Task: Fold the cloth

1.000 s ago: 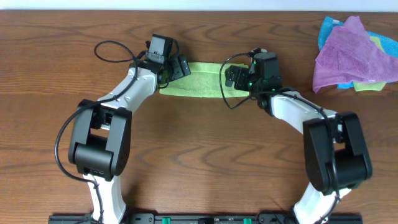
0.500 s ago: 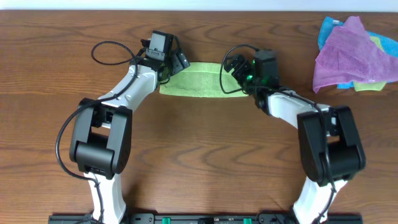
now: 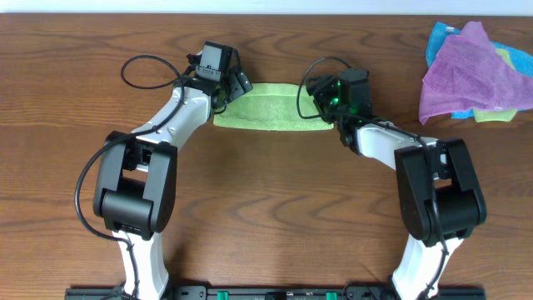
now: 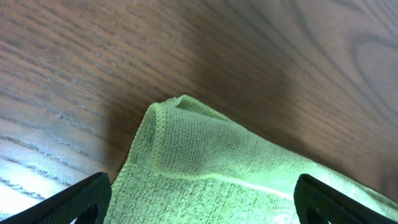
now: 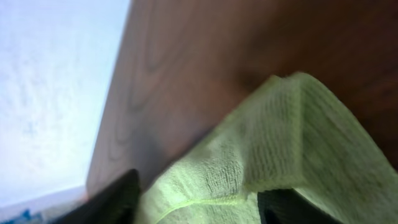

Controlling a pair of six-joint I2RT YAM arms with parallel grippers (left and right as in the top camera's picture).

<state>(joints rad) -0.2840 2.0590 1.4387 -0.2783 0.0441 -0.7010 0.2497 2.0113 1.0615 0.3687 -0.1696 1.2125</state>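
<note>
Now, lime-green looped microfibre cloth point(image 3: 263, 107), folded narrow strip, grained wooden table point(image 3: 275, 208)

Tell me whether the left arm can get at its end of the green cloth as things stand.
Probably yes. The left gripper hangs open right over the cloth's folded corner, jaws either side of it, with only bare table around and nothing lying across it.

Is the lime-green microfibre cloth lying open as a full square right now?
No, the overhead view shows the lime-green microfibre cloth folded into a narrow strip on the brown wooden table.
</note>
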